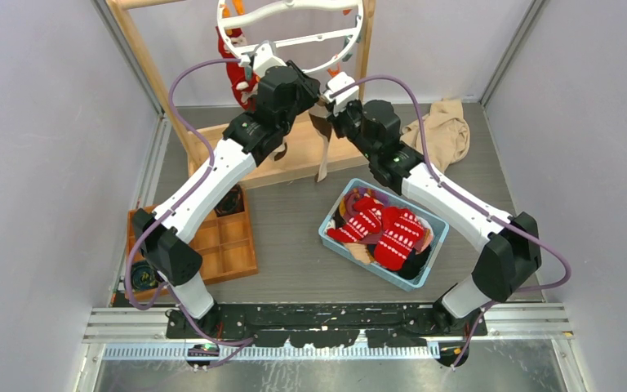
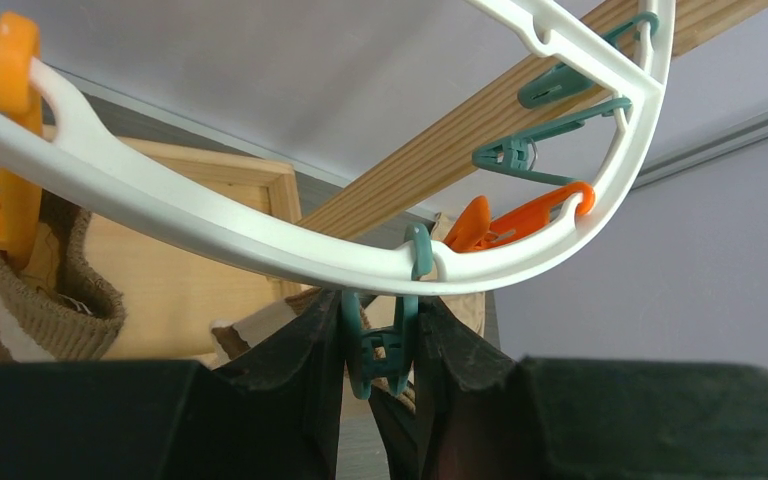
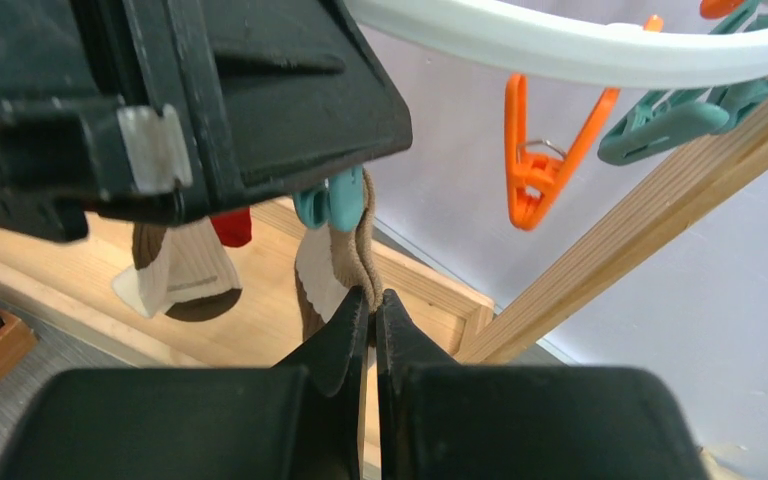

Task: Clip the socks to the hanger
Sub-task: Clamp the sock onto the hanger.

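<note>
The white round hanger (image 1: 227, 51) hangs from the wooden frame, and its ring (image 2: 210, 235) crosses the left wrist view. My left gripper (image 2: 381, 312) is shut on a teal clip (image 2: 388, 352) under the ring, squeezing its handles. Just below it, my right gripper (image 3: 372, 300) is shut on the cuff of a tan sock (image 3: 348, 255). The cuff reaches up to the teal clip's lower ends (image 3: 331, 205); whether it sits between them I cannot tell. This sock dangles under both grippers (image 1: 323, 155). A red sock (image 1: 241, 77) and a tan-and-brown sock (image 3: 175, 275) hang clipped to the hanger.
A blue bin (image 1: 331, 214) holding several red patterned socks (image 1: 396, 233) stands in front of the right arm. A wooden compartment tray (image 1: 233, 249) lies at the left, a beige cloth (image 1: 442, 129) at the back right. The wooden frame's post (image 1: 143, 57) and base board (image 1: 310, 159) stand close behind the grippers.
</note>
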`<control>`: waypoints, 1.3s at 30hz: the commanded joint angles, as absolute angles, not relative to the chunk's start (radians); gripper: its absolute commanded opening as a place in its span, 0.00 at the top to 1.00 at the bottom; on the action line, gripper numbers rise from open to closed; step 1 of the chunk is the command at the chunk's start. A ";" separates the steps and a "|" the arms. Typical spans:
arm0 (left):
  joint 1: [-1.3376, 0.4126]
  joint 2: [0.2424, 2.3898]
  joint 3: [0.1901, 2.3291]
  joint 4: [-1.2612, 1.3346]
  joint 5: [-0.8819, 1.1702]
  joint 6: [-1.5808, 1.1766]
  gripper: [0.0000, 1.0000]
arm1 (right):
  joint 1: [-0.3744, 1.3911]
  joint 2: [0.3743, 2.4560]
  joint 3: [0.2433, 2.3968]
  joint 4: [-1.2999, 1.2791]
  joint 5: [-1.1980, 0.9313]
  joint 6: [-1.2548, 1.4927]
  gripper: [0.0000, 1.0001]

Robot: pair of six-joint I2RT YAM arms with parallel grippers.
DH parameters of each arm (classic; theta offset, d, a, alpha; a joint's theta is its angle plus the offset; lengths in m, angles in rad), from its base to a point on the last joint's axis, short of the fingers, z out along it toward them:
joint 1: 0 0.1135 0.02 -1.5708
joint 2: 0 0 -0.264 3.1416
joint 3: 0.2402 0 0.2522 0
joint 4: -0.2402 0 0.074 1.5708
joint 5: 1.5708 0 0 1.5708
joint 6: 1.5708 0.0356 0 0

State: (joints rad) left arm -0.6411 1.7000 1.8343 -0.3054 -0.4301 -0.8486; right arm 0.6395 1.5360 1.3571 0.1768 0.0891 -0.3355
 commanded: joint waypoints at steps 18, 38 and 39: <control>-0.634 1.708 1.861 -0.298 -0.434 -0.884 1.00 | 0.670 1.564 1.448 0.280 0.106 -0.295 1.00; -0.635 1.717 1.861 -0.302 -0.440 -0.887 1.00 | 0.679 1.543 1.428 0.314 0.094 -0.308 0.99; -0.634 1.717 1.860 -0.304 -0.440 -0.887 1.00 | 0.679 1.541 1.428 0.316 0.093 -0.311 1.00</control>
State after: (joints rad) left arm -0.6399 1.7050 1.8343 -0.3042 -0.4267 -0.8799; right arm 0.6724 1.5715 1.3987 0.2169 0.0956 -0.3042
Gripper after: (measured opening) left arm 0.272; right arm 0.085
